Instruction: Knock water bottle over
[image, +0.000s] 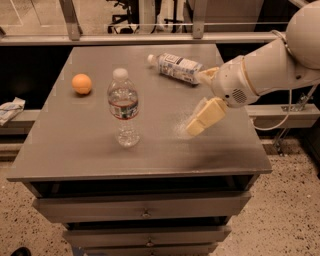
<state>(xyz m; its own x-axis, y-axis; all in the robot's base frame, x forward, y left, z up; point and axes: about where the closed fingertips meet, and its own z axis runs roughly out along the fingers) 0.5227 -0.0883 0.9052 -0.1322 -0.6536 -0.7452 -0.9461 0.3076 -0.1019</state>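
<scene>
The water bottle (124, 107) stands upright left of the middle of the grey table (150, 150). It is clear and ribbed, with a white cap and a narrow dark label band. My gripper (196, 126) hangs from the white arm that reaches in from the right. It sits low over the table to the right of the bottle, well apart from it. Nothing is held in it.
A second bottle (175, 67) with a large pale printed label lies on its side at the back of the table. An orange ball (82, 83) sits at the back left. Drawers (145, 210) run below the table's front edge. A rail (150, 37) crosses behind the table.
</scene>
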